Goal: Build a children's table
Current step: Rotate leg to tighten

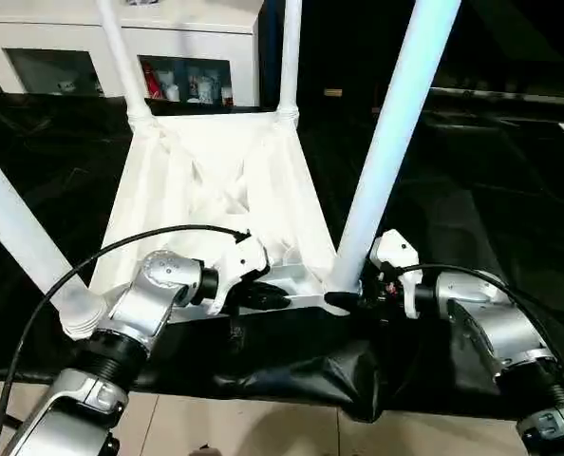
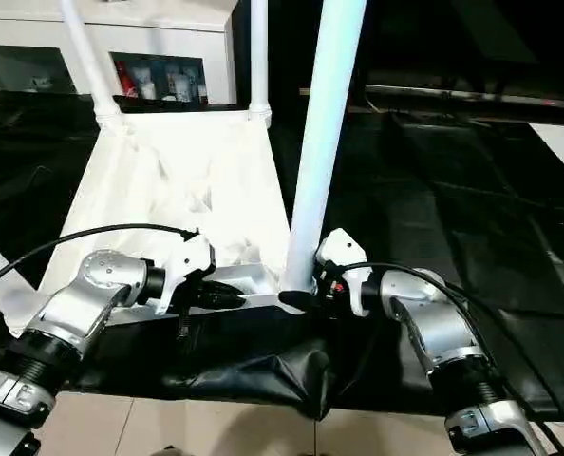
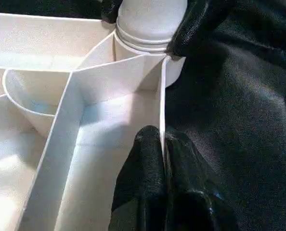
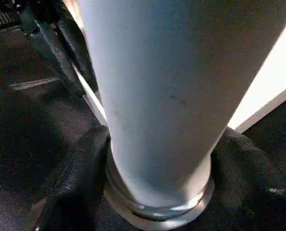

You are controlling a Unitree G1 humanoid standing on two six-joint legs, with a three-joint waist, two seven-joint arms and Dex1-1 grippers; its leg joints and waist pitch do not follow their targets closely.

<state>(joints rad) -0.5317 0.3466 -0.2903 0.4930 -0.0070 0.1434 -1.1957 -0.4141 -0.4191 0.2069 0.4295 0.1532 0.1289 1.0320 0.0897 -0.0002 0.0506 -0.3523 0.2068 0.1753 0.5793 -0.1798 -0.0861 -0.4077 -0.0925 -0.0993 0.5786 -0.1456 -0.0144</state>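
The children's table lies upside down on black cloth, its ribbed white top [image 1: 206, 180] facing up. Four white legs stand in the corner sockets: two far ones [image 1: 121, 57] [image 1: 290, 57], a near left one [image 1: 16, 233] and a near right one [image 1: 391, 142]. My left gripper [image 1: 280, 299] is shut on the top's thin front rim wall [image 3: 161, 106], close to the near right socket. My right gripper [image 1: 344, 299] reaches in from the right, and its black fingers [image 4: 80, 168] hug the base of the near right leg [image 4: 157, 96] on both sides, just above the socket collar.
A white cabinet [image 1: 121, 28] with glass doors stands behind the table. Black cloth [image 1: 472, 171] covers the work surface and bunches at its front edge [image 1: 301, 375]. Light floor tiles [image 1: 263, 427] lie below. A black cable [image 1: 92, 261] arcs over my left forearm.
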